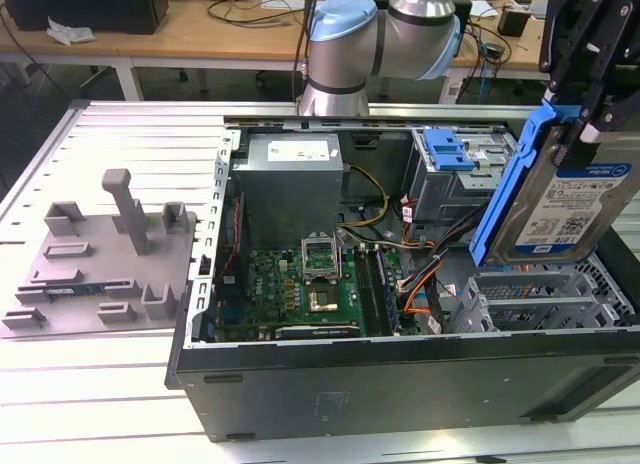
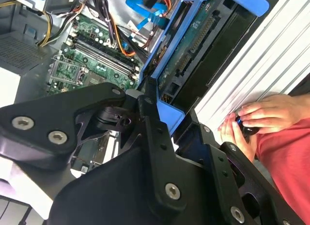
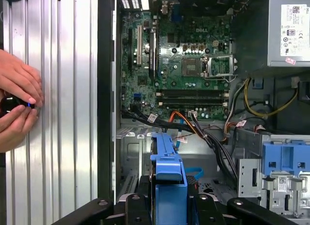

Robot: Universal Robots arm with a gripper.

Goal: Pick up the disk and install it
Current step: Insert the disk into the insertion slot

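The disk (image 1: pixel 565 199), a silver hard drive with a blue-and-white label in a bright blue carrier, hangs tilted on edge above the open computer case (image 1: pixel 400 369) at the exterior view's right. My gripper (image 1: pixel 580 109) is shut on its upper edge. In the second wrist view the disk's (image 2: pixel 191 45) green circuit side faces the camera, clamped by the gripper (image 2: pixel 167 113). In the first wrist view the disk's (image 3: pixel 167 171) blue carrier edge sits in the gripper (image 3: pixel 169 205), over the case floor beside a bundle of cables (image 3: pixel 203 133).
Inside the case lie the motherboard (image 1: pixel 310 284), a grey power supply (image 1: pixel 290 174), a drive cage with a blue latch (image 1: pixel 450 154) and a perforated metal bay (image 1: pixel 540 294) under the disk. A grey fixture (image 1: pixel 100 254) sits on the ribbed table. A person's hands (image 3: pixel 17 104) rest beside the case.
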